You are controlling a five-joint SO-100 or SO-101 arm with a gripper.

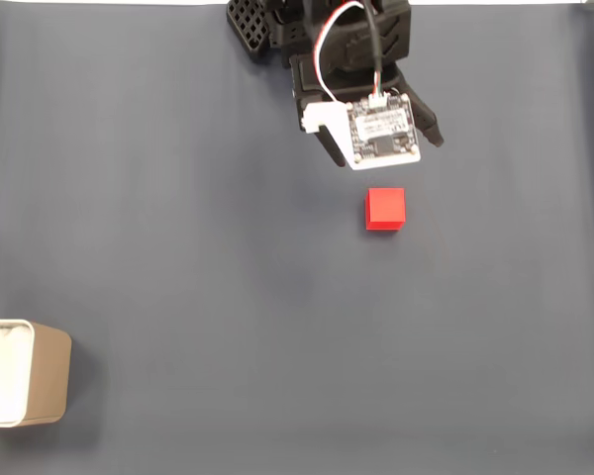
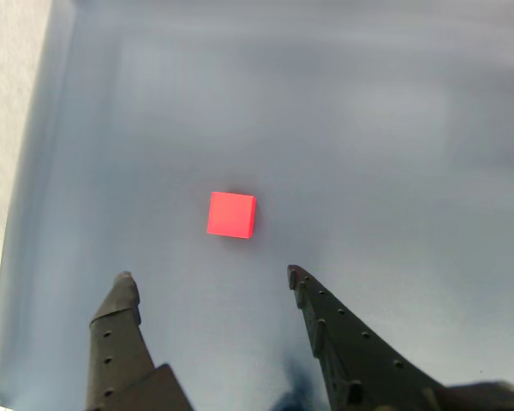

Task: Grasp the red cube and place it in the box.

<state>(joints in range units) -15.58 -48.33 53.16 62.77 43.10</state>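
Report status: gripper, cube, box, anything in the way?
Gripper open, empty, short of the red cube. Cube sits free on the gray mat. Box at the fixed view's lower left edge, far from cube. Nothing between them.

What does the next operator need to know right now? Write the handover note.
Gripper: open and empty, fingertips apart just short of the red cube.
Red cube: sits free on the dark table cover, just ahead of the arm in the fixed view.
Box: at the lower left edge of the fixed view, far from the cube.
Done: nothing grasped yet.
Left: close on the cube, carry it over, drop it in the box.
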